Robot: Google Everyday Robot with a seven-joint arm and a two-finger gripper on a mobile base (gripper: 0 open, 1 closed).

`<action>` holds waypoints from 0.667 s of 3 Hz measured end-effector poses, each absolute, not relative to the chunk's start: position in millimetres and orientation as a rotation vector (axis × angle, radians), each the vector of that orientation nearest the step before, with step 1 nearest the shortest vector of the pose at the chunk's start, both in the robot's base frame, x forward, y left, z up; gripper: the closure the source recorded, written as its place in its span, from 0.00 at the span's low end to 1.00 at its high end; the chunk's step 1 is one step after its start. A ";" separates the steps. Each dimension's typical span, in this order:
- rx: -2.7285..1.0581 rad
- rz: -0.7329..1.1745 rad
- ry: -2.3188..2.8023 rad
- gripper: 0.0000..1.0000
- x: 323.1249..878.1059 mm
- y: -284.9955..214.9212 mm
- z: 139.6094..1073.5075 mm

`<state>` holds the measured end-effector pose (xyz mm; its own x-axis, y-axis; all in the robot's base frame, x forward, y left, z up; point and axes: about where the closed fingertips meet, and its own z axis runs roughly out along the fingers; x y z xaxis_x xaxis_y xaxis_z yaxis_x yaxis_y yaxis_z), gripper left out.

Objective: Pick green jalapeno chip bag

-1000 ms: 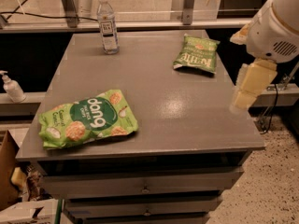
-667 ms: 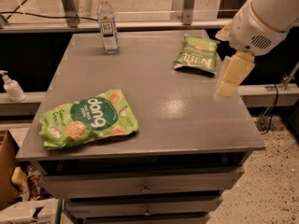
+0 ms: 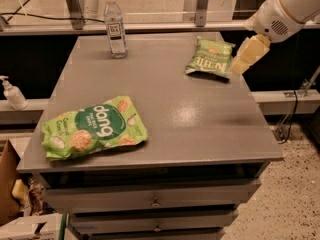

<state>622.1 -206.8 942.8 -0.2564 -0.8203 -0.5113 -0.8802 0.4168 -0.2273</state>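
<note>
Two green bags lie on the grey table [image 3: 200,119], well apart from each other. Nearer the back right corner is the green jalapeno chip bag [image 3: 209,59], small, dark green and crinkled, lying flat with its white lettering upside down from where I stand. At the front left lies the larger bright-green dong bag [image 3: 94,127], also flat, with round cracker pictures on it. A clear water bottle [image 3: 115,26] stands upright toward the back left, away from both bags. The robot's white arm [image 3: 285,9] reaches in from the upper right, and its pale yellow gripper [image 3: 240,64] points down and to the left, just beside the right edge of the small bag, over the table's right side; whether it is open or closed I cannot tell, and it holds nothing. Below the tabletop are drawers [image 3: 155,201] with small knobs. A pump bottle [image 3: 12,94] stands on a ledge off to the left.
</note>
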 end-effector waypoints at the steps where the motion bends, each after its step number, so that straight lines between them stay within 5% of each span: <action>1: -1.330 0.165 2.121 0.00 649.4 -225.9 944.1; 2: -1.325 0.168 2.123 0.00 650.3 -225.9 942.5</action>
